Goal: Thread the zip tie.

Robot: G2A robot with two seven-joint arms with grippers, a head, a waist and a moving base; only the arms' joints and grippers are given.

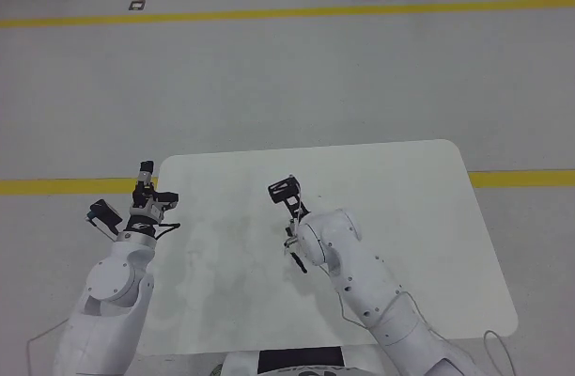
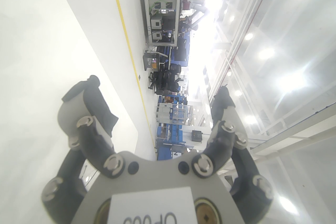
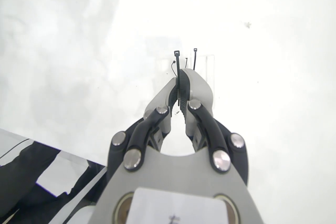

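While the zip tie (image 3: 177, 61) is pinched between the fully closed fingers of the right gripper (image 3: 181, 79), its small square head sticks out past the fingertips, over the white table (image 3: 78, 25). A second thin black tie (image 3: 194, 57) shows just beyond the same fingertips. The left gripper (image 2: 157, 88) is over the table's edge, its fingers spread wide with nothing between them.

The white table (image 1: 410, 188) (rounded corners) bears a black zip tie (image 3: 194, 59) by a clear rectangular piece (image 3: 208, 64).
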